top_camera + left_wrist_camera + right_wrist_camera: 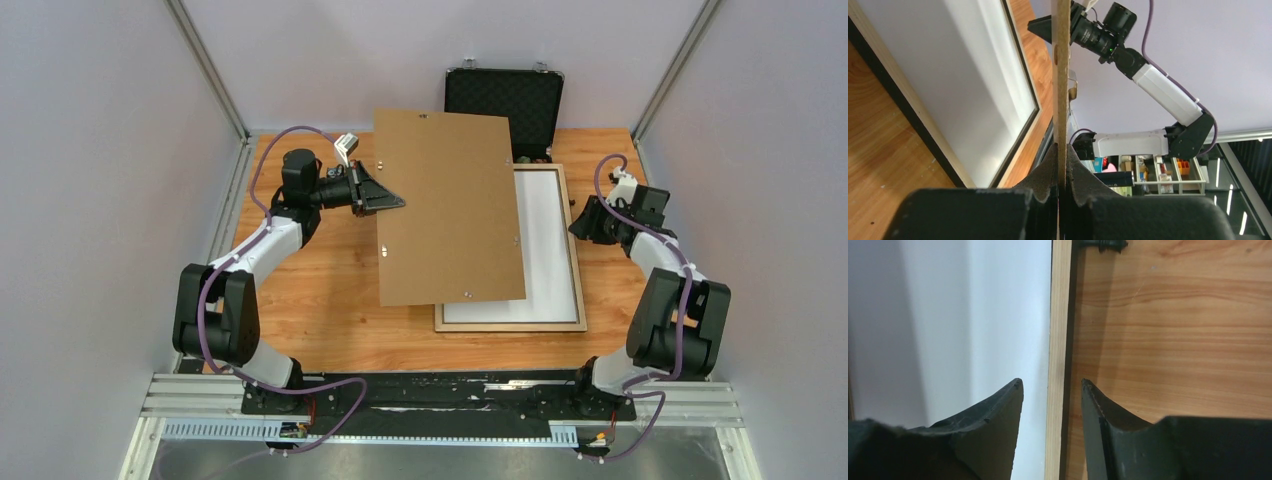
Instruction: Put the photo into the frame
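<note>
Arms (215, 300) fold at the elbows over the counter (330, 300). The right hand (1052, 384) straddles the right rail of the frame (510, 327), fingers spread. Left of the frame, the left hand (392, 203) pinches the brown panel (450, 210), tilted above the frame's left half. The photo (545, 250) lies inside the frame, white back up.

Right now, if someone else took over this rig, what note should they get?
The left tool is shut on the brown backing panel, held raised over the left part of the frame.
The right tool is open, fingers straddling the frame's right rail, not yet gripping.
The photo seems to lie in the frame, white back up.
Done: photo apparently seated.
Left: steady the frame, lay the panel on it.
</note>
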### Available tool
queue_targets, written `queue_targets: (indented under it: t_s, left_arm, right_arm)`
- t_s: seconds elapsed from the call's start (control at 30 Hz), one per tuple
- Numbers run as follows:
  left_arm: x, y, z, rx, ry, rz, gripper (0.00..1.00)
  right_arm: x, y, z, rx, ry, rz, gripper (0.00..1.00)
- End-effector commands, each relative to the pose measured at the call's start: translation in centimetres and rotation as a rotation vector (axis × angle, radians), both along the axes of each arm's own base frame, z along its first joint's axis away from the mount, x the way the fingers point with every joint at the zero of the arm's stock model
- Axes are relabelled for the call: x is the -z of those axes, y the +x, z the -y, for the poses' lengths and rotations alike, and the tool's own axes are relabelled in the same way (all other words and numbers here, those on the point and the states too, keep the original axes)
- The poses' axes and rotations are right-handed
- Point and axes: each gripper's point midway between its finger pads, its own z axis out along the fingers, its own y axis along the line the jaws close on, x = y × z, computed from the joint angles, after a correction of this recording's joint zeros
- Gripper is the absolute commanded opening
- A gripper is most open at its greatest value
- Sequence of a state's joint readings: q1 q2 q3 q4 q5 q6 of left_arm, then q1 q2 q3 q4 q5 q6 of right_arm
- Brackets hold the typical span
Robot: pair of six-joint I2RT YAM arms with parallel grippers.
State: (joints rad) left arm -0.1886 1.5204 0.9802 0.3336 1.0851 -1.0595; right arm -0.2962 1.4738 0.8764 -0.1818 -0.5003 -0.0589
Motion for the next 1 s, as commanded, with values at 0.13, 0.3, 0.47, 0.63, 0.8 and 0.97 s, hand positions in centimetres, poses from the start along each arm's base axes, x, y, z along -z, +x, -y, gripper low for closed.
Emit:
queue_targets:
  t_s: [0.13, 0.3, 0.47, 0.63, 0.8, 0.97]
  left_arm:
    - [-3.5, -0.2, 0.1, 0.022, -0.005, 0.177, 0.00]
    - [-3.4, -0.2, 0.1, 0.021, -0.001, 0.178, 0.00]
    - [-3.2, -0.2, 0.1, 0.025, 0.001, 0.177, 0.00]
    - [-3.0, -0.1, 0.1, 0.027, 0.002, 0.173, 0.00]
    - [-2.9, -0.1, 0.1, 0.027, 0.005, 0.174, 0.00]
    - [-2.7, -0.1, 0.1, 0.025, 0.012, 0.172, 0.00]
  right_arm:
    - [1.6, 1.0, -0.2, -0.057, 0.034, -0.064, 0.45]
    - [2.3, 1.1, -0.4, -0.063, 0.058, -0.092, 0.42]
    - [3.0, 1.1, -0.5, -0.065, 0.074, -0.113, 0.39]
    - [3.4, 1.3, -0.8, -0.067, 0.102, -0.134, 0.34]
    - [3.4, 1.1, -1.2, -0.071, 0.128, -0.142, 0.26]
    - [3.1, 0.9, -1.8, -0.074, 0.171, -0.149, 0.18]
